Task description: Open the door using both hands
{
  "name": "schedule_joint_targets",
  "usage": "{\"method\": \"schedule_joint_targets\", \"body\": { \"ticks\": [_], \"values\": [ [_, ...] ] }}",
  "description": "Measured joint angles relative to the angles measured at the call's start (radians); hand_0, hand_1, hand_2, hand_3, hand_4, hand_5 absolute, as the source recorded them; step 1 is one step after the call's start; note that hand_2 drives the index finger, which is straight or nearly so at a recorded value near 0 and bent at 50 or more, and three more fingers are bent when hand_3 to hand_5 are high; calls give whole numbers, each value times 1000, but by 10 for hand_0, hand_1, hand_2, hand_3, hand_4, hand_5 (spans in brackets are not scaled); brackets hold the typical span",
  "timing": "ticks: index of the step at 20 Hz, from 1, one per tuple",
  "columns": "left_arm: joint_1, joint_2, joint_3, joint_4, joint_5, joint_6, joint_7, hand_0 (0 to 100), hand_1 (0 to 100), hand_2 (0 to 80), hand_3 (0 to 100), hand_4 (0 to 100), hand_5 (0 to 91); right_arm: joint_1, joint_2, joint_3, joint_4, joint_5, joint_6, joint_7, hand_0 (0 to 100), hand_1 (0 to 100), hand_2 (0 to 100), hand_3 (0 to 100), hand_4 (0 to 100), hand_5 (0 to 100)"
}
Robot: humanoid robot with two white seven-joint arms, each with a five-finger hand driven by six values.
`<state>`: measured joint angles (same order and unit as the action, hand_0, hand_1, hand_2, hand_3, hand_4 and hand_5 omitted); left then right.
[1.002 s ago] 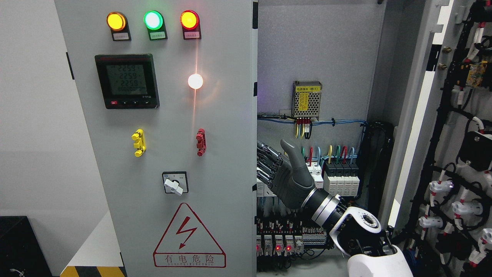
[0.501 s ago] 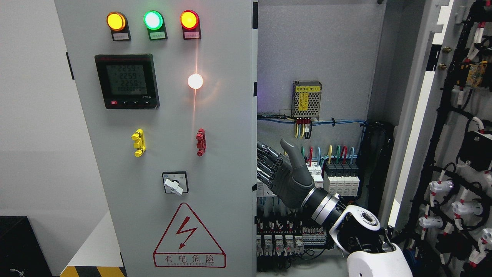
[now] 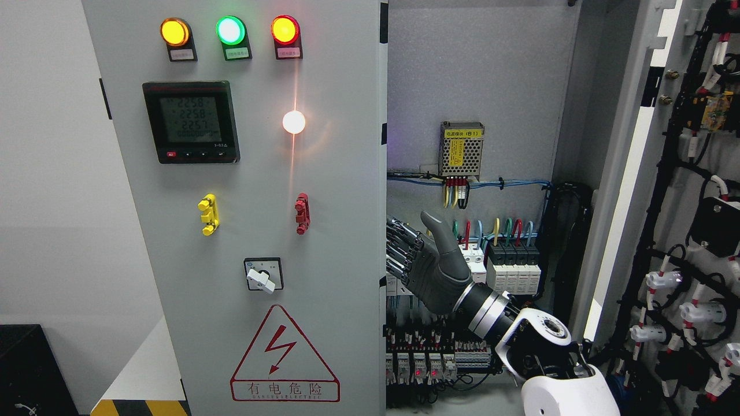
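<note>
The left door (image 3: 260, 231) fills everything left of the right hand (image 3: 425, 263), a tall grey panel with lamps, meter and warning triangle, and its free edge runs straight down just beside the fingers (image 3: 399, 251). The right door (image 3: 653, 173) hangs swung wide, well off to the hand's right, its wired inner face showing. Between them the cabinet interior (image 3: 480, 86) lies exposed behind the hand.

Barely anything has moved in the last second: the right hand has crept a touch leftward and its forearm (image 3: 491, 312) has slid in with it, while the left door's edge sits exactly where it was. So I'd call this closing in on that edge, not yet pulling.

The fingers point at the edge, partly curled, thumb standing up, clasping nothing I can confirm; whether the tips touch the door edge I cannot tell, since the edge cuts them off.

Room is fair. Above the hand sit a power supply module and its wires; right of it, a clear gap to the far door. Directly behind and below are breakers (image 3: 509, 268) and terminal rows (image 3: 428, 358), close enough to snag. The left hand is out of view.
</note>
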<state>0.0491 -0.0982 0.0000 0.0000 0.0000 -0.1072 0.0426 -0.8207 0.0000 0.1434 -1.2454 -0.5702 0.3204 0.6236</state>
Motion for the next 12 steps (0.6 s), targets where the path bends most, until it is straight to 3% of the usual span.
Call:
{"method": "schedule_joint_targets", "body": {
  "ticks": [12],
  "values": [
    [0,0,0,0,0,0,0,0,0,0,0,0,0,-3,0,-1,-7,1,0,29,191,0,0,0,0,0]
  ]
}}
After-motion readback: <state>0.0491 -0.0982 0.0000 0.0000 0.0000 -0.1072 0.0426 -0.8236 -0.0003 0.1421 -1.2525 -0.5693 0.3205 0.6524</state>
